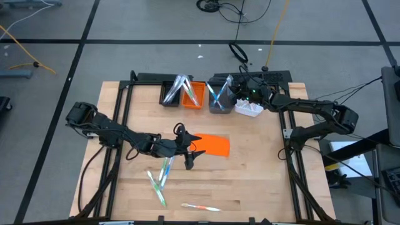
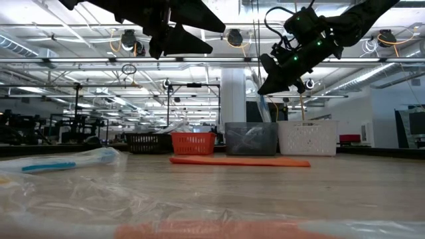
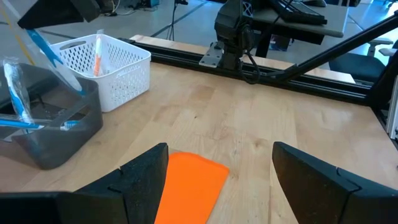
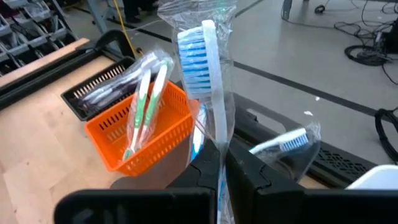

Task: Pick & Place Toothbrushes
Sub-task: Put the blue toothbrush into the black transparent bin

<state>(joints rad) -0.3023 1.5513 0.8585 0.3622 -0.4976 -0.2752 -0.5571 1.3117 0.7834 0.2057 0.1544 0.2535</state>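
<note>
While the right gripper (image 4: pixel 221 165) pinches a wrapped blue-bristled toothbrush (image 4: pixel 208 81) above the grey bin (image 1: pixel 219 102), its jaws are pressed tight on the handle and film. Left gripper (image 3: pixel 217 171) hangs over the orange sheet (image 1: pixel 212 145) mid-table, jaws spread wide, nothing between them.

Risk, as I judge it: the wrapper is loose and slick, so the brush could slide out early or snag on the brushes already standing in the grey bin and tip over the rim. A release slightly off could drop it into the white bin (image 1: pixel 249 109) or the orange bin (image 1: pixel 194 95), since the bins sit side by side, touching or nearly so.

Remaining loose toothbrushes (image 1: pixel 161 178) lie near the front edge of the table (image 1: pixel 262 175), one apart toward the front (image 1: pixel 201 207). Open wood lies right of the sheet; the frame rails hem both sides. Black bin (image 1: pixel 169 94) sits leftmost in the row.
</note>
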